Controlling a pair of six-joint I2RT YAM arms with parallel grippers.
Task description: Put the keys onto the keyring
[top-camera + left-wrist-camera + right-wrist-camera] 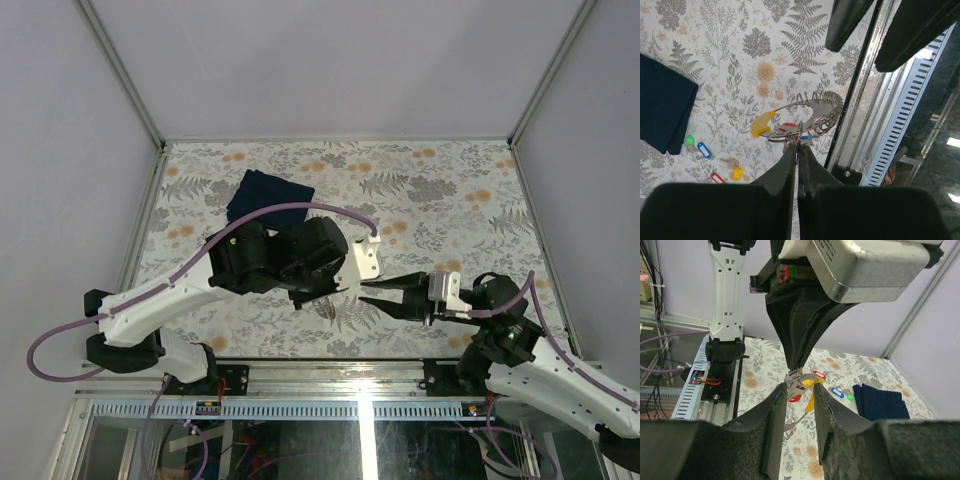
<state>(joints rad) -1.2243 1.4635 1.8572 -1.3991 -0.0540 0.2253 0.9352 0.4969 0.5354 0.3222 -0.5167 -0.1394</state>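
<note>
Left wrist view: left gripper point(797, 146) is pinching thin grey metal keyring point(827, 122).
Right gripper point(799, 390): gaping, empty.
Care: holding keyring steady.

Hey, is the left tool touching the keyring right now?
Touching. The left wrist view shows the left tool pinched shut on the keyring, its fingertips meeting right at the ring's wire with no gap.

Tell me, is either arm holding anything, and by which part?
The left tool pinches the keyring by its thin wire rim. The right tool stands open near it, holding nothing.
</note>
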